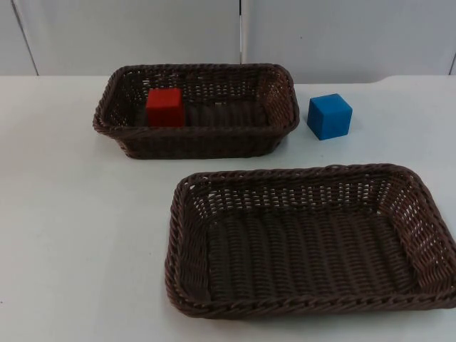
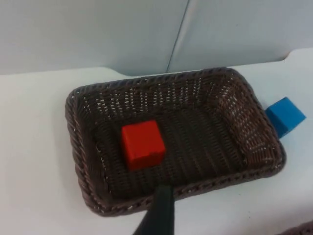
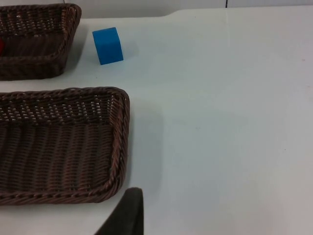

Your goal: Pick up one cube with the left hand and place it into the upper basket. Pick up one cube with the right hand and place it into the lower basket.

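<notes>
The left gripper (image 2: 157, 215) hangs above the white worktop (image 1: 64, 214) just in front of the upper dark brown woven wicker basket (image 1: 278, 125), looking down into it; one black fingertip shows at that basket's near rim, and whether its fingers are open or closed cannot be told, but they hold nothing. The right gripper (image 3: 124, 215) hangs over the bare worktop beside the right end of the lower dark brown woven wicker basket (image 1: 185, 271), again with a single dark fingertip in sight, so the state of its fingers cannot be told either. The red cube (image 1: 165, 107) sits on the floor of the upper basket, toward its left end, flat on one face with matte, clean-edged sides. The upper basket is rectangular with a braided rim and open-weave walls, and stands near the worktop's far edge, by the grey partition wall (image 1: 142, 32). The blue cube (image 1: 329, 116) rests on the worktop just beside that basket's right end, apart from it and turned slightly askew. The lower basket, larger in view and of the same weave, lies toward the worktop's near right corner.
</notes>
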Robot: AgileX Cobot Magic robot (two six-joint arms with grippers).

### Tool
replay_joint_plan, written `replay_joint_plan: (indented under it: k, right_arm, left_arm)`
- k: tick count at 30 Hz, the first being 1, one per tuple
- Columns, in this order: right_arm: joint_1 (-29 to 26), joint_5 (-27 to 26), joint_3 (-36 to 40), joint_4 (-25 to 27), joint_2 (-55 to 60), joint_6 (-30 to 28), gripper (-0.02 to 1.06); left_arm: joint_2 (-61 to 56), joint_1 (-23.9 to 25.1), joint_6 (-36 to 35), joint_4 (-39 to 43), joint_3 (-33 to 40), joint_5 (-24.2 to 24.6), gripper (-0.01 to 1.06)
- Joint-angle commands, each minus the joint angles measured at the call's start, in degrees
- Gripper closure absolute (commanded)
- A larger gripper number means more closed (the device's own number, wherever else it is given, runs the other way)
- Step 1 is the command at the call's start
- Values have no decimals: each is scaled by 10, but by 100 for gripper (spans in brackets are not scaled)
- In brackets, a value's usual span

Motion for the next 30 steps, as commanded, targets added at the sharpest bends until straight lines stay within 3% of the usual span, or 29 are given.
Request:
replay_joint_plan:
  k: [1, 20, 30]
  right_arm:
    - [-3, -3, -1, -3, -2, -2, -1]
    - [-3, -3, -1, -3, -2, -2, -1]
    - [-3, -3, -1, -3, -2, -2, -1]
  left_arm:
    - [-54, -1, -5, 4, 31, -5, 24]
    - [-302, -1, -7, 26, 215, 2, 24]
    - [-367, -1, -9, 30, 241, 25, 24]
